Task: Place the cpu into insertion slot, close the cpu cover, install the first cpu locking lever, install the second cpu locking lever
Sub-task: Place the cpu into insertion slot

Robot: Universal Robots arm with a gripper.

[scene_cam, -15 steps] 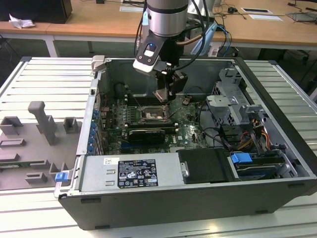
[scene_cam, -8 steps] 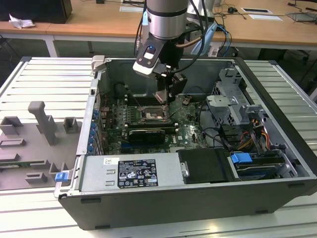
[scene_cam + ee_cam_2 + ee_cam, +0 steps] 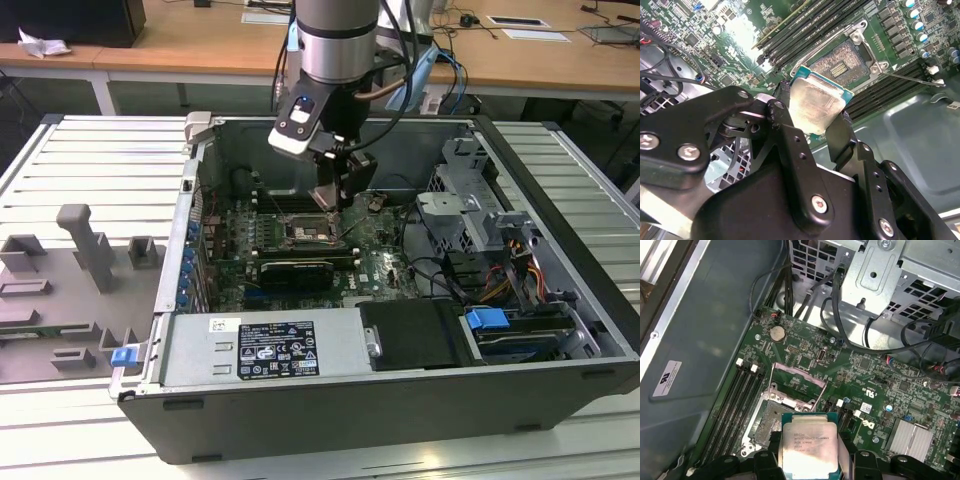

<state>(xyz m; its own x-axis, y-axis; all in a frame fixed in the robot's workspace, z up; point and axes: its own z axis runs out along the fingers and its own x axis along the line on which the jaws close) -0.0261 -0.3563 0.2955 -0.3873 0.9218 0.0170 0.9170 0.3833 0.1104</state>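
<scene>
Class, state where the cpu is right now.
In the second wrist view, the cpu sits clamped in the hand, just above the open insertion slot.

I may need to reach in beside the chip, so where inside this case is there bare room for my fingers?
The grey case panel bordering the memory slots is bare but for a white label. Crowded: the insertion slot, with the hand holding the cpu right by it, and the cabled drive cage side.
</scene>
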